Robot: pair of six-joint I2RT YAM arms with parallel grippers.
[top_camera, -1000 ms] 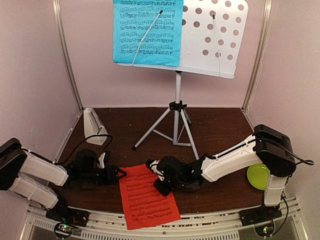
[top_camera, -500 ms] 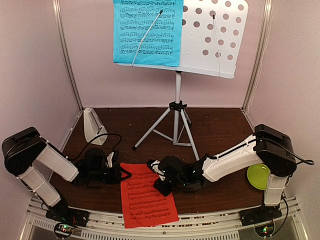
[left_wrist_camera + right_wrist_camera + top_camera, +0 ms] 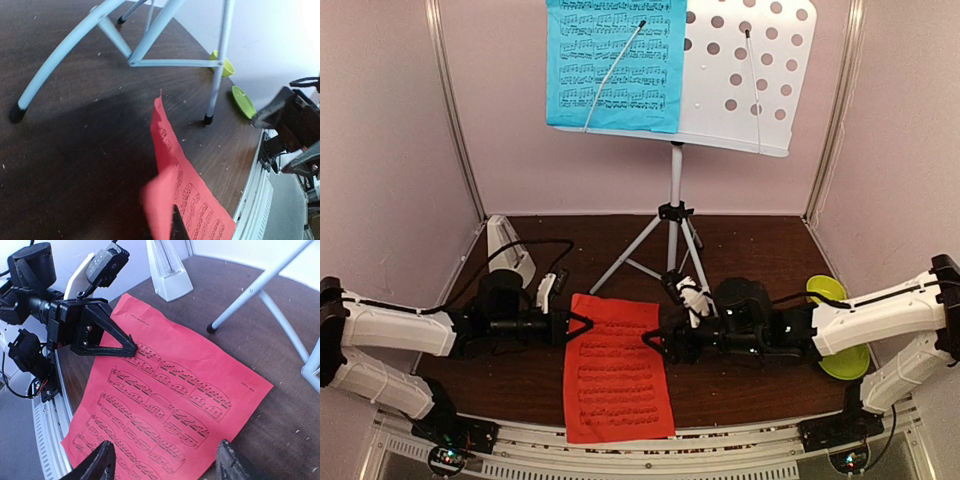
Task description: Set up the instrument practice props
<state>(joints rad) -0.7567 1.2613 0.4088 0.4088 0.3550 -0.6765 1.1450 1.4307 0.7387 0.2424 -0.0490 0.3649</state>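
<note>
Red sheet (image 3: 616,365) held above surface (image 3: 750,250), light + floppy, so lift by edges: left end effector (image 3: 582,325) prob. pinched on its left edge (wrist view blurry), right end effector (image 3: 655,343) spread wide over right edge.

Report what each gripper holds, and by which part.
Left gripper pinches the red-orange printed music sheet by its left long edge; right gripper, open over the opposite edge, holds nothing.
</note>
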